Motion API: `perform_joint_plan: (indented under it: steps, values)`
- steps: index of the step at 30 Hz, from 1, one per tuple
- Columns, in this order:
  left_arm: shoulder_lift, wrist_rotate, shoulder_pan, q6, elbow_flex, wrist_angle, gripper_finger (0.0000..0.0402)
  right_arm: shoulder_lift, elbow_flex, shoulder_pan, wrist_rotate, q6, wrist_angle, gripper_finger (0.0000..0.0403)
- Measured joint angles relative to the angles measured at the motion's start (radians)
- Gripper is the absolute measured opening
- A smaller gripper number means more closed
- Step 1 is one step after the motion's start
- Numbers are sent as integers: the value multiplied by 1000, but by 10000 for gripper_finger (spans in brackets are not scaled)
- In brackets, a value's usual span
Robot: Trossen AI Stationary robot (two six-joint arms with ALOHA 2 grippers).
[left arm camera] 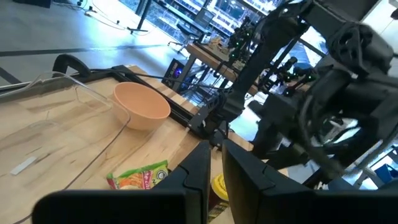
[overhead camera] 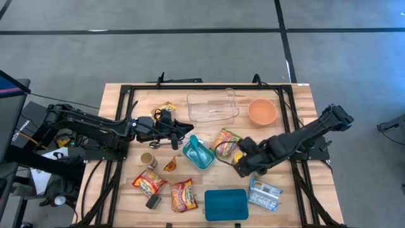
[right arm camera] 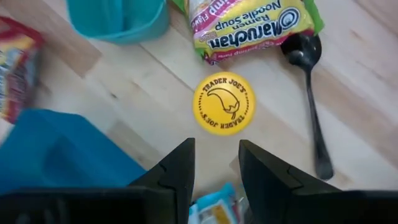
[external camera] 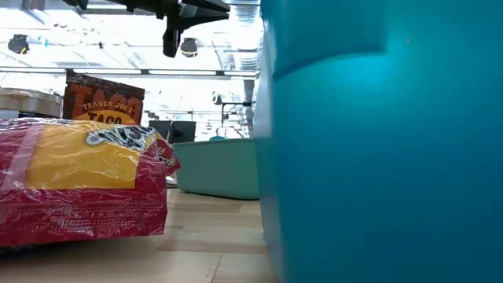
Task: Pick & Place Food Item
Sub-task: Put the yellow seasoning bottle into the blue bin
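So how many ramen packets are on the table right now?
3: a green-edged packet by the right hand, and two red packets at the front left. Others may be hidden beneath the arms.

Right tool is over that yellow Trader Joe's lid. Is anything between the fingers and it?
Nothing visible. The right tool hangs open above the yellow lid, with bare wood between. The black spoon and the ramen packet lie beside the lid, clear of the path.
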Motion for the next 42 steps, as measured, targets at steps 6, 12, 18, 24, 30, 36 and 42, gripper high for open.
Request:
perform_joint_plan:
  steps: [6,12,18,24,30,36,42]
  values:
    - [0,0,0,0,0,0,36,43,0,-17,0,-132,-8,118]
    - [0,1,0,0,0,0,36,39,0,-37,0,-216,-12,118]
    - [0,1,0,0,0,0,36,42,0,-54,-27,-281,-16,118]
    - [0,5,0,0,0,0,36,42,0,-93,-78,-283,-15,121]
    - [0,5,0,0,0,1,36,42,0,-121,-131,-283,-12,156]
    - [0,4,0,0,0,0,36,42,0,-141,-137,-273,8,224]
    - [0,3,0,0,0,0,36,42,0,-146,-133,-273,34,272]
